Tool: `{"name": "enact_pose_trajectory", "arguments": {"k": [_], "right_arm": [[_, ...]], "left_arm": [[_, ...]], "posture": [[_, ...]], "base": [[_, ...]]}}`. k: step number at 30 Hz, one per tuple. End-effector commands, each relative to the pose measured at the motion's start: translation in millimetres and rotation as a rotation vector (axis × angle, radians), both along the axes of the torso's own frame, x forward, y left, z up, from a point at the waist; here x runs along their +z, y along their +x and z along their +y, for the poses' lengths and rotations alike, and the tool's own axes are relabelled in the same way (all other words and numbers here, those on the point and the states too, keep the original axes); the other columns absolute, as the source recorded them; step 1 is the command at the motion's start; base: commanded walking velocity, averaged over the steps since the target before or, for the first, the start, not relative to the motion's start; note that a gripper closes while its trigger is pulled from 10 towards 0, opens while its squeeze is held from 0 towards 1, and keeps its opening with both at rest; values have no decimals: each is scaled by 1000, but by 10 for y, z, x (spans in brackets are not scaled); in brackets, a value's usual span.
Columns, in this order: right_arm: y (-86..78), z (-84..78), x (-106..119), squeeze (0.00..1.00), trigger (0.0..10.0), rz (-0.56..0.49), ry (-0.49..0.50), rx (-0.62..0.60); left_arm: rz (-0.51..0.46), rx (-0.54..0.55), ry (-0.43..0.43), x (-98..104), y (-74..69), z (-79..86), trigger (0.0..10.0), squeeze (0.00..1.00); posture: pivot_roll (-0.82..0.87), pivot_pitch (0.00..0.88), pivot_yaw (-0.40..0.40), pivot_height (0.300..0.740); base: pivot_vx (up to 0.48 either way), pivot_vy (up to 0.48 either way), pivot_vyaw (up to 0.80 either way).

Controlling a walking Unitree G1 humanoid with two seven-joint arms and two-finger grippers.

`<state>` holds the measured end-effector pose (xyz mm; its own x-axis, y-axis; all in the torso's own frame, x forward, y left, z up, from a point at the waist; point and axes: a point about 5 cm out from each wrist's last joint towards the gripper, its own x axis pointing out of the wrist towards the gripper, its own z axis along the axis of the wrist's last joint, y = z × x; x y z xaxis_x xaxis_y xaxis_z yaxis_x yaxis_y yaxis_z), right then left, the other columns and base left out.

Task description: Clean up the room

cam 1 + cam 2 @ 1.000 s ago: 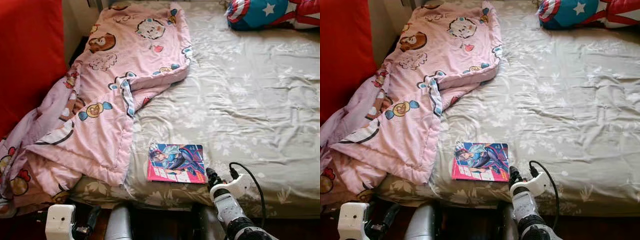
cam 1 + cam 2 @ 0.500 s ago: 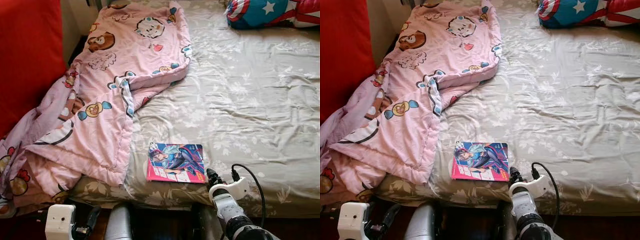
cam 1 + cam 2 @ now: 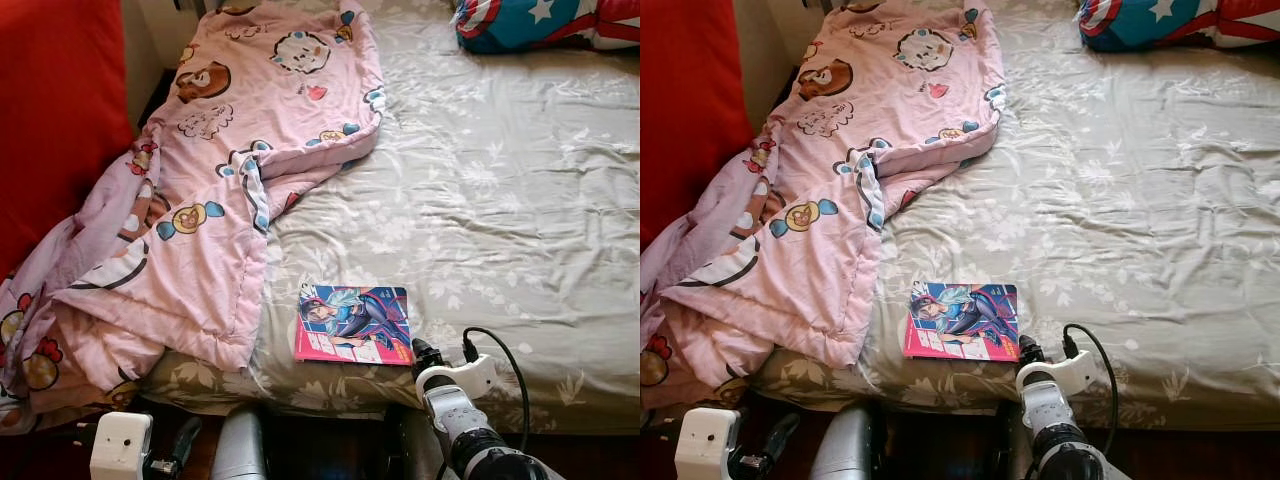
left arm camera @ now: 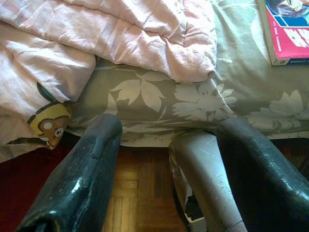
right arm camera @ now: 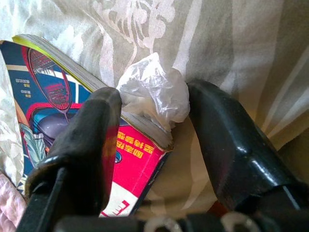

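On the bed (image 3: 520, 200), covered by a grey-green leaf-print sheet, a comic book (image 3: 352, 325) lies flat near the front edge, just beside a rumpled pink cartoon blanket (image 3: 200, 200) that spills over the bed's left side. A crumpled bit of clear plastic (image 5: 153, 92) sits at the book's near corner, touching its page edge. The right gripper (image 5: 149, 125) reaches up from below the mattress edge to that corner, its two black fingers (image 5: 82, 145) spread on either side of the plastic and the book's corner, not yet pinching them. The left gripper (image 4: 169, 174) hangs low in front of the bed, its fingers apart above the wooden floor (image 4: 130, 193). A star-patterned pillow (image 3: 540, 22) is cut off at the top edge. A red panel (image 3: 55, 110) stands to the left of the bed.
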<state>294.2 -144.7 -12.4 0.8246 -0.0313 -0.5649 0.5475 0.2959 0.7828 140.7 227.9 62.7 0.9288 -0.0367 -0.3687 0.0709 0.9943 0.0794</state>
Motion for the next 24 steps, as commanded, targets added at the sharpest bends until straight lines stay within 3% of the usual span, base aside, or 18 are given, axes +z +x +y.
{"name": "enact_pose_trajectory", "arguments": {"k": [1,2,3,14,24], "right_arm": [[-79,24,-77,0,2392,46,-4,6],[-79,24,-77,0,2392,46,-4,6],[-81,23,-79,0,0,47,-2,5],[-63,-26,-61,0,0,40,-30,16],[-85,-17,-82,0,0,49,-46,34]], "left_arm": [[18,-9,9,-1,-58,-9,10000,0],[18,-9,9,-1,-58,-9,10000,0],[19,-8,9,-1,-62,-6,10000,0],[11,11,40,28,-69,68,10000,0],[24,-43,75,10,-97,15,10000,0]], "posture": [[232,253,14,618],[232,253,14,618],[233,253,15,618],[234,258,15,618],[241,255,19,618]], "base": [[0,0,0],[0,0,0],[0,0,0],[0,0,0],[0,0,0]]}}
